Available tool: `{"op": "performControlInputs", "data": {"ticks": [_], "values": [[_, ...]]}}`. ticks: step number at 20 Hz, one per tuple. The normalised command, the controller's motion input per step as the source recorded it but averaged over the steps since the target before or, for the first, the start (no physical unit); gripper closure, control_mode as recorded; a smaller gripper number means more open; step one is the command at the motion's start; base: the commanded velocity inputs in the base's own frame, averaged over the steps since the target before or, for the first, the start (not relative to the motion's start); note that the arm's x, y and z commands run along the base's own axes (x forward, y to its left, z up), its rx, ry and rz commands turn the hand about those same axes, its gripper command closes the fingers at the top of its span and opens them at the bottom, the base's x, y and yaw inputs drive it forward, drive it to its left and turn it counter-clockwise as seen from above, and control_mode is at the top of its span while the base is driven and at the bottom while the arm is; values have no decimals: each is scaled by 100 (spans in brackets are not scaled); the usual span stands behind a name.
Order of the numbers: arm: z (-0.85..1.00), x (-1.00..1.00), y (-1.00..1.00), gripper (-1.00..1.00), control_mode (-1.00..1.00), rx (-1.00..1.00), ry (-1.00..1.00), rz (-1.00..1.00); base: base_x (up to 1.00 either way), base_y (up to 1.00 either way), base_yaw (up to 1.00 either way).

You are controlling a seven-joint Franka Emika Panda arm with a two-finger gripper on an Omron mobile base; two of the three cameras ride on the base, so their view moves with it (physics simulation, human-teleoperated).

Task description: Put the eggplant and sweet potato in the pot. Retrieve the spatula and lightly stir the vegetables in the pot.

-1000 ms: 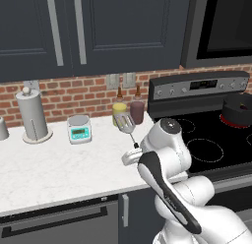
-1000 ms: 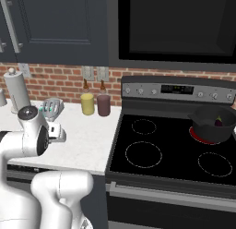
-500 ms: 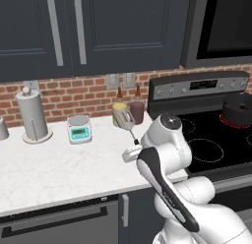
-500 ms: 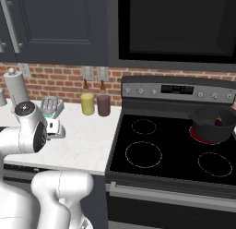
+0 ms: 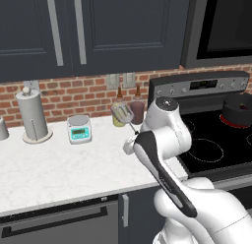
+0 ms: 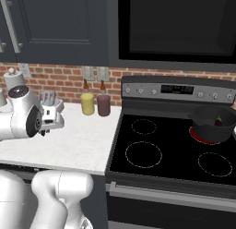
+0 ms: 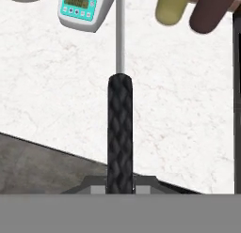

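— What's moved since before?
— Spatula [image 5: 125, 114] has swung slightly higher above the white table [image 5: 59, 169], pincer [image 7: 120, 182] clamped on its black handle.
— And the pot [image 6: 213, 124]?
— On the stove's back right burner.

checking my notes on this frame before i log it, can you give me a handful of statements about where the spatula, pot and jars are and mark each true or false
1. The gripper is shut on the spatula by its black handle. True.
2. The spatula lies flat on the counter. False: it is held up above the counter, head raised.
3. The pot sits on the back right burner of the stove. True.
4. The pot is empty. False: in the right base view something dark with a small pale bit shows inside it, too small to identify.
5. A yellow jar and a maroon jar stand side by side by the brick wall. True.
6. The kitchen scale stands on the stove. False: it is on the counter.
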Motion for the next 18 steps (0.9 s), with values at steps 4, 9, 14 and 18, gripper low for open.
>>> {"op": "performControlInputs", "data": {"ticks": [4,9,14,18], "values": [[41,0,-18,100,-100,-3,11,7,0,0,0],[26,0,-26,100,-100,0,10,5,0,0,0],[0,0,-22,100,-100,0,1,1,0,0,0],[0,-1,-34,100,-100,0,0,0,0,0,0]]}}
